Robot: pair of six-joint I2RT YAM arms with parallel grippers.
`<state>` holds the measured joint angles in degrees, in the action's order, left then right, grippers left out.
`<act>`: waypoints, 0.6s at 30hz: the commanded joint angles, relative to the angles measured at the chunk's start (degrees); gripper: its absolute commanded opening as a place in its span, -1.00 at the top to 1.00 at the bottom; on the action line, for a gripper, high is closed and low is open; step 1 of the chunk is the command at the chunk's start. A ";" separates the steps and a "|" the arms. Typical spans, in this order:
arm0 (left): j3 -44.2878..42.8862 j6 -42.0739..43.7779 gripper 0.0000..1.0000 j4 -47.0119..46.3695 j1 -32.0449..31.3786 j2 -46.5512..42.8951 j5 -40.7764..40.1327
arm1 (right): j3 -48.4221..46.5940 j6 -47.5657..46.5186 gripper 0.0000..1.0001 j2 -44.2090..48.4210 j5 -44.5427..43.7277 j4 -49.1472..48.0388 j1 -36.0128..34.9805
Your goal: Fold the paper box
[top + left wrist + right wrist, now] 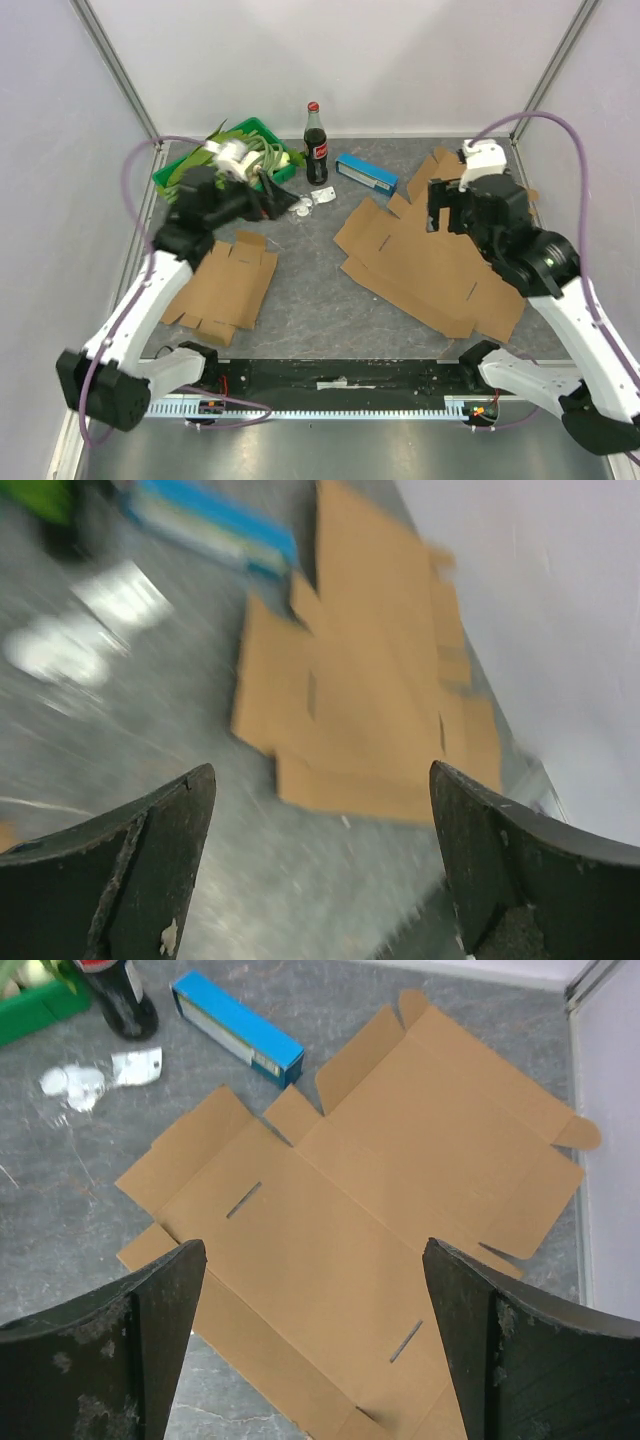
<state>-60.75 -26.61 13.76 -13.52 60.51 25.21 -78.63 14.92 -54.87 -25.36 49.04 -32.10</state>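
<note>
Only the Coca-Cola logo on the bottle is legible: print on the blue box is too small.

This looks like a robot lab. A grey bench sits inside plain white walls with metal poles. The left arm and right arm are bolted at its near edge, with purple cables and a wire rail.

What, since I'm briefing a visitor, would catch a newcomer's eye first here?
Large flat brown cardboard blanks sprawl over the right half of the table, beneath the open right gripper. A smaller blank lies on the left, and a cola bottle stands at the back between a green tray and a blue box.
</note>
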 commanded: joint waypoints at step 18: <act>22.70 -63.90 -0.52 -57.61 -44.05 46.53 -25.03 | 6.82 4.95 -0.95 -1.74 5.68 -3.86 0.63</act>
<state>-37.58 -76.97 -31.07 -55.64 100.60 6.90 -73.12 18.48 -60.38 -19.31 46.89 -31.64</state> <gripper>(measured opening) 0.807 0.976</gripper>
